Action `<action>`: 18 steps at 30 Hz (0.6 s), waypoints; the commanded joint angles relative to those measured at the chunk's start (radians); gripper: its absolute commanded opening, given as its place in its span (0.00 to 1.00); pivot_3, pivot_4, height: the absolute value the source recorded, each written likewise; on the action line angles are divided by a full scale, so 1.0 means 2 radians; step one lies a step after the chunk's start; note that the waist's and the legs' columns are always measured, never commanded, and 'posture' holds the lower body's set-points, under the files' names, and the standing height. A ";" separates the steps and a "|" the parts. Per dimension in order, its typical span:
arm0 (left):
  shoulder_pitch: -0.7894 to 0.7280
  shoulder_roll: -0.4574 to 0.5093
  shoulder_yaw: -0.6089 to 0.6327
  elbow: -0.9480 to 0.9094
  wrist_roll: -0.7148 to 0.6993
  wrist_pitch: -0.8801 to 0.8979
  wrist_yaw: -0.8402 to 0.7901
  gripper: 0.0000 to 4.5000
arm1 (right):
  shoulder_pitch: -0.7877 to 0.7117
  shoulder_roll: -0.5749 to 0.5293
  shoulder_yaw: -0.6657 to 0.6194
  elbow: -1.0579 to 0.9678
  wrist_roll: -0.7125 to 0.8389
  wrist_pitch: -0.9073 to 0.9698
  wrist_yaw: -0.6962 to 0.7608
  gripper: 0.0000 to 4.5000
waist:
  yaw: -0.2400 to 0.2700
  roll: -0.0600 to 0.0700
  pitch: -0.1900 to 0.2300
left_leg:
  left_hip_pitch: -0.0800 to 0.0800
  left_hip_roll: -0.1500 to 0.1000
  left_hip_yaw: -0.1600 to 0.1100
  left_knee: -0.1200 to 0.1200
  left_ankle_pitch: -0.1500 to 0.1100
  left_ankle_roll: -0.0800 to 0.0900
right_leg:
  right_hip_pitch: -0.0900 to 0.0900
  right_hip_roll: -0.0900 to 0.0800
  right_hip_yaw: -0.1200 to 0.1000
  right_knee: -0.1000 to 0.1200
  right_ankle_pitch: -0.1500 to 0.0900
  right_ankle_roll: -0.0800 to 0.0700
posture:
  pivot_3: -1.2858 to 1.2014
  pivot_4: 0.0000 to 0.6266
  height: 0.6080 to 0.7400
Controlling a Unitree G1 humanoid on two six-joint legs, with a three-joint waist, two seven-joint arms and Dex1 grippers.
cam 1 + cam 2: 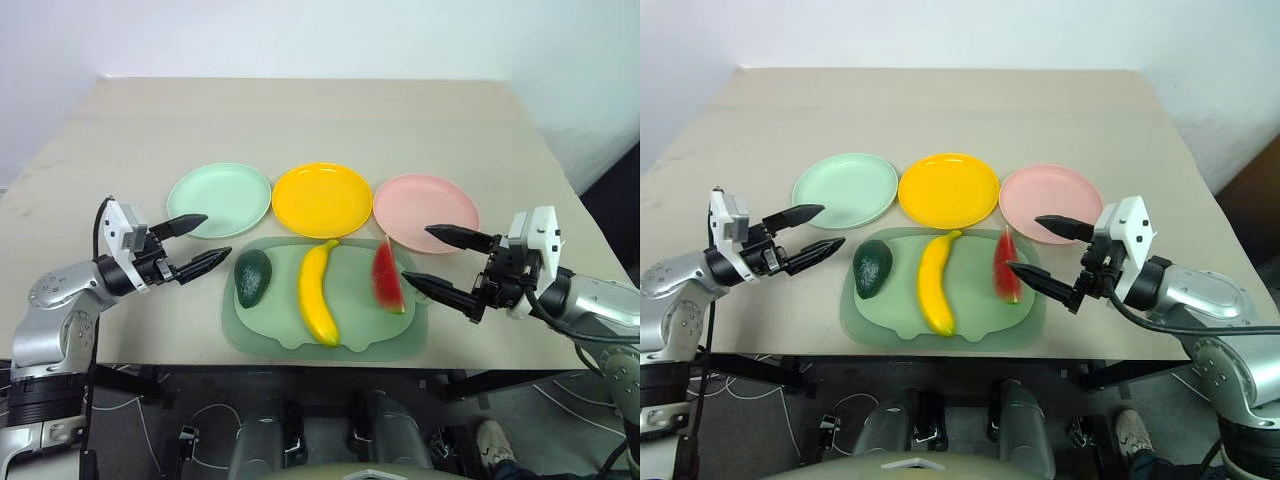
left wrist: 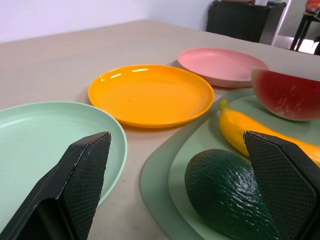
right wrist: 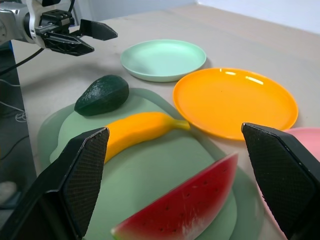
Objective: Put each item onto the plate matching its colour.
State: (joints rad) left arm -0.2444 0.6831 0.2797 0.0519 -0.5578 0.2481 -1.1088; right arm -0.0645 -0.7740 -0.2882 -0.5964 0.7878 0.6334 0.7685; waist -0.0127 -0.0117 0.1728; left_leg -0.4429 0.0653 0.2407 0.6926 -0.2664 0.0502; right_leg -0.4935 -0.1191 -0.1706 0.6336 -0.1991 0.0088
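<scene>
Head views: I see avocado, banana and watermelon all on the tray; mint plate, yellow plate, pink plate bare on the bench. No sorting begun.

Left wrist: left gripper fingers wide, avocado nearest; I judge grasp next.

Right wrist: right gripper fingers wide beside watermelon.

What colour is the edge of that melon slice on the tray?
Green. The melon slice has red flesh with dark seeds; the right wrist view shows the edge close up.
</scene>
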 commanded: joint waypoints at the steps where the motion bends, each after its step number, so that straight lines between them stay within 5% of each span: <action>1: -0.018 0.003 -0.003 -0.002 0.000 -0.005 -0.001 0.99 | -0.001 -0.004 -0.016 -0.021 0.011 -0.003 -0.004 1.00 | 0.000 0.000 0.000 | 0.000 0.000 0.000 0.000 0.000 0.000 | 0.000 0.000 0.000 0.000 0.000 0.000 | 0.52 0.24 0.67; 18: -0.034 -0.009 -0.024 -0.011 0.000 -0.006 0.002 0.99 | -0.016 -0.015 0.007 -0.041 0.052 0.090 -0.081 1.00 | 0.000 0.000 0.000 | 0.000 0.000 0.000 0.000 0.000 0.000 | 0.000 0.000 0.000 0.000 0.000 0.000 | 0.52 0.24 0.67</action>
State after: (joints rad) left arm -0.2954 0.6635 0.2230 0.0690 -0.5540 0.2478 -1.1084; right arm -0.0831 -0.7862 -0.2587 -0.6362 0.8633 0.7966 0.6191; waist -0.0123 -0.0119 0.1728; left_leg -0.4429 0.0652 0.2406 0.6928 -0.2664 0.0503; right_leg -0.4928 -0.1192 -0.1706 0.6334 -0.1988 0.0083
